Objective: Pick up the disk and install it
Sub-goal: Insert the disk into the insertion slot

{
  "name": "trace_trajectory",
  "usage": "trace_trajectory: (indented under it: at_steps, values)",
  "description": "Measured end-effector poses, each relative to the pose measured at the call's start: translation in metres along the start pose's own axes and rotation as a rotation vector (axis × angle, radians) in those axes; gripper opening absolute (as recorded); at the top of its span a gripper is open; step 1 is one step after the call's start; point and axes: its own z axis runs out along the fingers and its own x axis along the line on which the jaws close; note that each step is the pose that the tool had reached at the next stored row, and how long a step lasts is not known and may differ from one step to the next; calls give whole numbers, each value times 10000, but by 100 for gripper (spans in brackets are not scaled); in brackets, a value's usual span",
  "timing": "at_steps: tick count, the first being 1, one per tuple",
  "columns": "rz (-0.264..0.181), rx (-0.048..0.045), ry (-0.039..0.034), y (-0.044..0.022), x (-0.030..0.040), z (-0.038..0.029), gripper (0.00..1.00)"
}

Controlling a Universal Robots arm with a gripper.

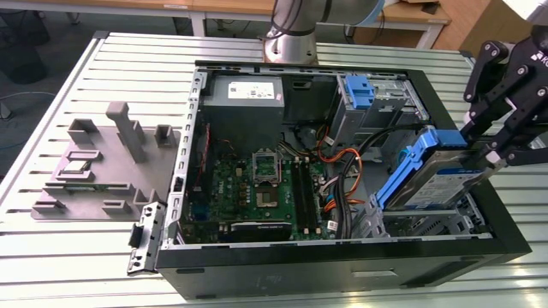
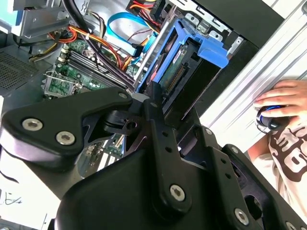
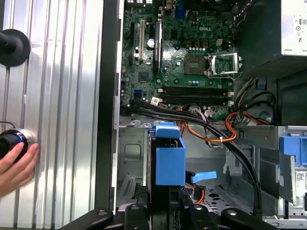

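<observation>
In the exterior view the gripper [image 1: 484, 149] clamps the upper end of the disk [image 1: 428, 181]; silver, blue-framed, it tilts inside the computer case [image 1: 342, 268]. In the second wrist view the fingers [image 2: 154, 108] apparently pinch its edge. In the first wrist view it stands just beyond them

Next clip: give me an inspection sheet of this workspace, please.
Surface: slotted metal table, bearing an open computer case.
Job's things: disk in its blue carrier, tilted over the case's drive bay, not seated.
Clutter: grey fixture block at the exterior view's left.
Grippers: pincer shut on the disk's upper end.
Cables: orange and black leads beside the motherboard.
Surroundings: a person's hand by a dark knob on the table.
</observation>
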Motion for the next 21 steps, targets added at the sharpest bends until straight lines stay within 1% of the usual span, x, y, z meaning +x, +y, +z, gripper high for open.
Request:
trace_trajectory:
  at_steps: [8,17,19,21]
  values:
    - [0,0,-2,-5,4,103,35]
    - [0,0,-3,-6,4,115,35]
    - [0,0,-2,-7,5,133,35]
    - [0,0,-1,-9,6,164,35]
